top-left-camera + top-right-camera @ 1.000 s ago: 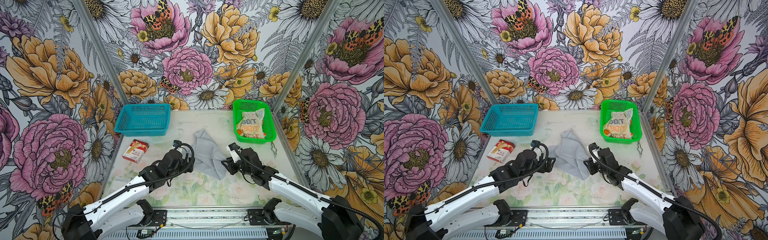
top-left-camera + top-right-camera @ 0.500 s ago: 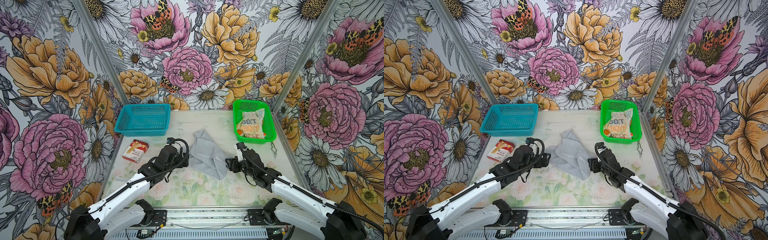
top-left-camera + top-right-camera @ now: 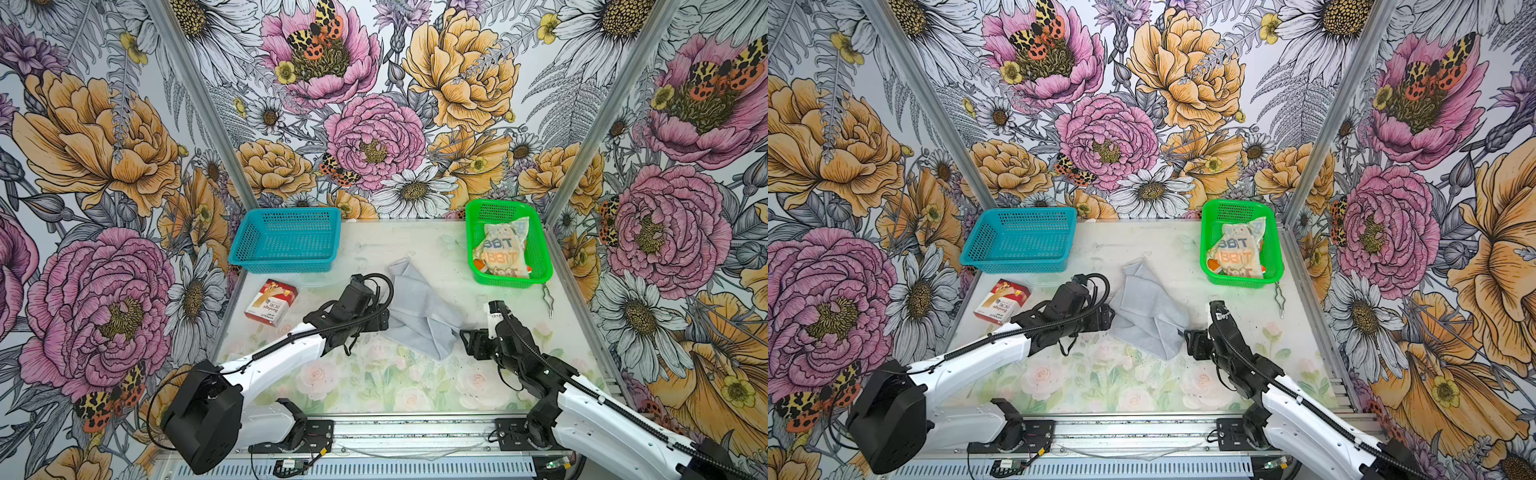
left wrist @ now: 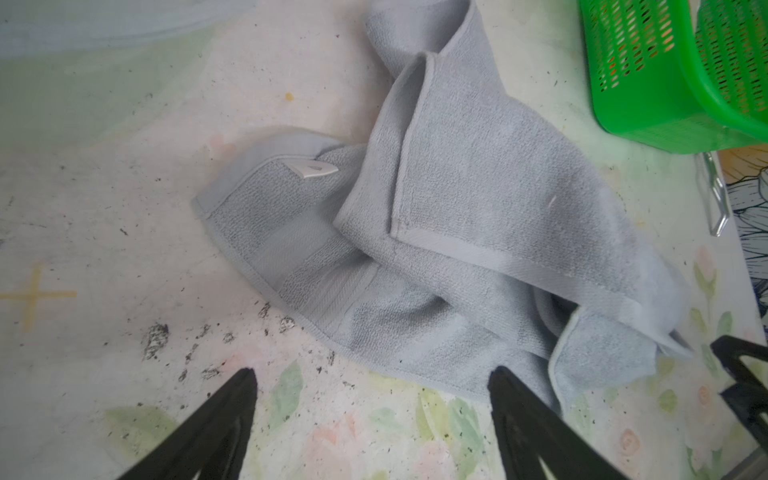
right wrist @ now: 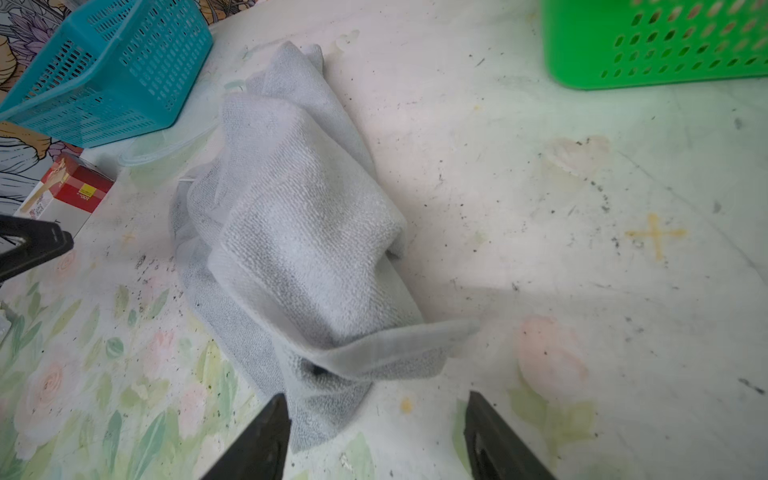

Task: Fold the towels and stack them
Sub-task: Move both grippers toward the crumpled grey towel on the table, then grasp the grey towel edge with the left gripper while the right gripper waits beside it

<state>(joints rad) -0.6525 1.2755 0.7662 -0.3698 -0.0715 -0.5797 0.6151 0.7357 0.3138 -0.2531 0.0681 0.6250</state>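
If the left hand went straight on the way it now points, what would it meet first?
Most likely the grey towel, crumpled directly ahead of the open left hand; the hand's height is hard to judge.

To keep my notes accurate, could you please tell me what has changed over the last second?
The right gripper opened, releasing the right corner of the grey towel, and drew back slightly toward the front. The left gripper, open, barely shifted at the towel's left edge. The cream towel, green basket, blue basket and box stayed put.
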